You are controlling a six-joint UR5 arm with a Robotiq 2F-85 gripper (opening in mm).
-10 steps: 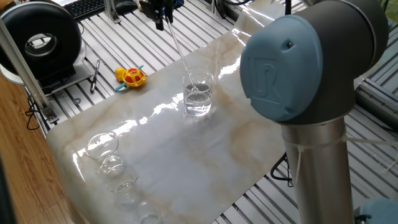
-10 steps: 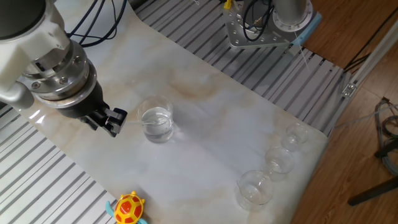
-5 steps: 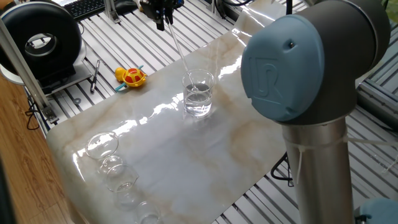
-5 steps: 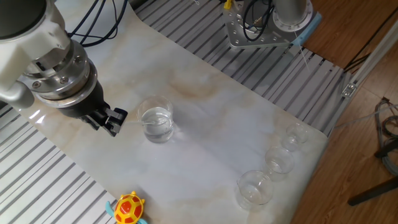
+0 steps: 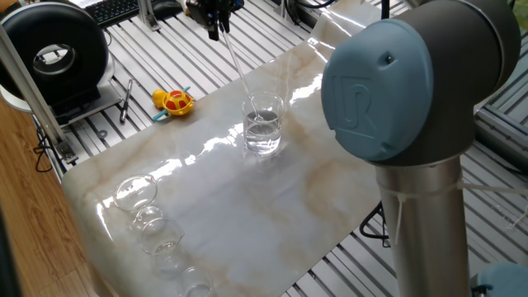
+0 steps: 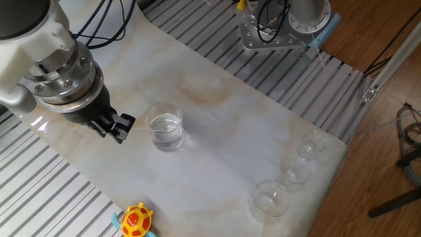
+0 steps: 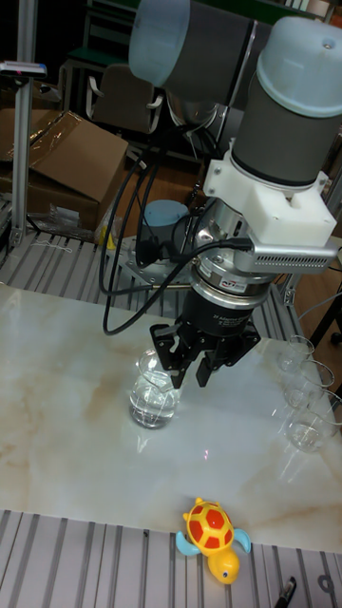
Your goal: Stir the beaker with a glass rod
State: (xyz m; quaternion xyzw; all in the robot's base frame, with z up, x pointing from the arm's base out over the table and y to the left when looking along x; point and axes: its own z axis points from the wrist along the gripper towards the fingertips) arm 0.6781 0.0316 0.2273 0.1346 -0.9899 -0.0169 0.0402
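Note:
The beaker (image 5: 263, 125) is a clear straight-sided glass holding clear liquid, and it stands upright mid-table; it also shows as the beaker (image 6: 165, 129) and the beaker (image 7: 154, 390). The thin glass rod (image 5: 240, 73) slants from my gripper down into the beaker, its lower end in the liquid. My gripper (image 5: 216, 22) is above and behind the beaker, partly open at the rod's upper end. In the other fixed view the gripper (image 6: 119, 129) sits just left of the beaker. In the tall view the gripper (image 7: 189, 366) hangs beside the rim, and the rod is hard to make out.
Small round glass vessels (image 5: 137, 191) stand in a row at one end of the table, seen too as the vessels (image 6: 295, 170). A yellow and red toy turtle (image 5: 173, 101) lies near the table edge. The arm's large blue-grey joint (image 5: 396, 82) fills the foreground.
Almost nothing differs: the arm has shifted by a few pixels, and the rod stays in the beaker with the gripper still partly open at its upper end.

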